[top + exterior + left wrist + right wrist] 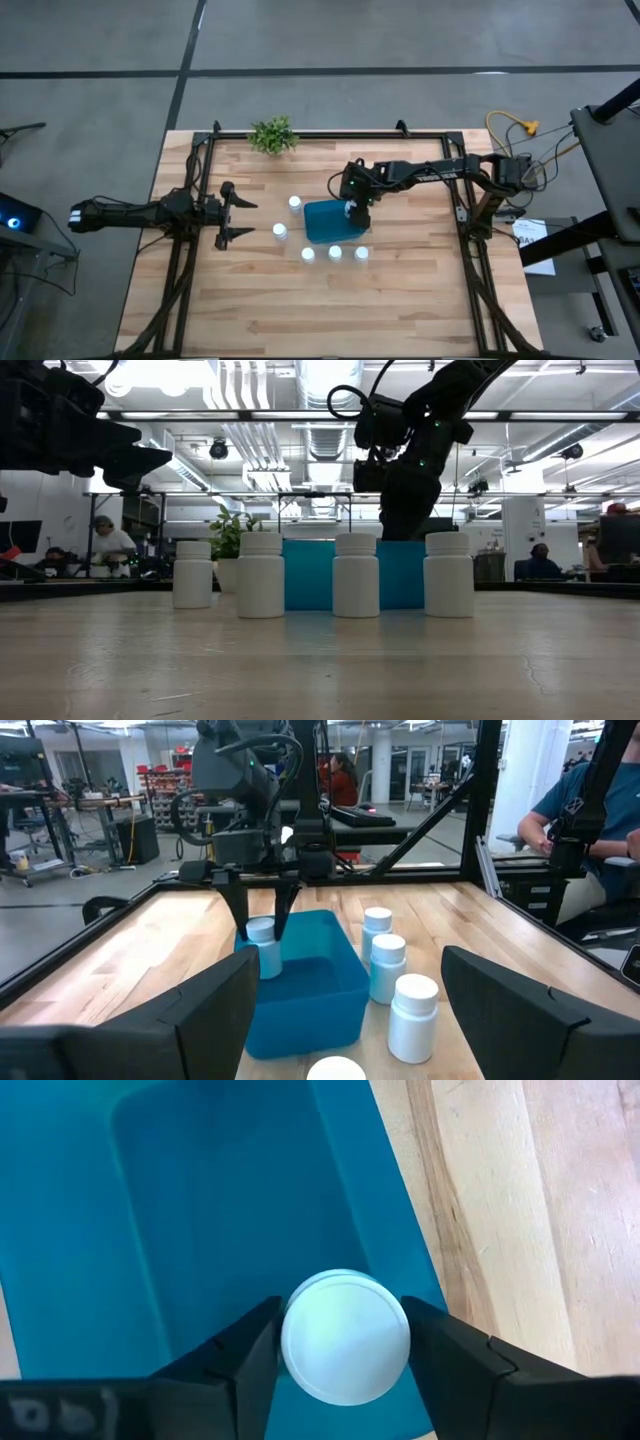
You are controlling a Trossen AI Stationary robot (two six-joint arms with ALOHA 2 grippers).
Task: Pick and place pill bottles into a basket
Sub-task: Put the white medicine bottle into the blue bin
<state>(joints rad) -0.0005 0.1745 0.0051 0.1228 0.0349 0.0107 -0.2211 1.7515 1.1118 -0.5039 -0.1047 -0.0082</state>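
- Reaching down into the teal basket [325, 222], the right gripper [345, 1342] has one pill bottle [345, 1337] between its fingers.
- In the right wrist view, both fingers sit right against the bottle's round white cap, so the gripper looks clamped on it.
- In the left wrist view, this bottle [262, 946] stands upright inside the basket [300, 1010], close to one wall.
- The basket sits near the middle of the wooden tabletop [300, 310].
- Five more pill bottles stand on the tabletop outside the basket.
- Two of them [294, 203] [279, 231] stand beside the basket, on the side toward the left arm.
- Three of them [308, 254] [335, 253] [361, 254] stand in a row along the basket's near side.
- The left gripper [243, 219] waits on the left side of the tabletop, with its fingers wide apart and nothing in them.
- A small green plant [273, 135] sits at the far edge of the tabletop.
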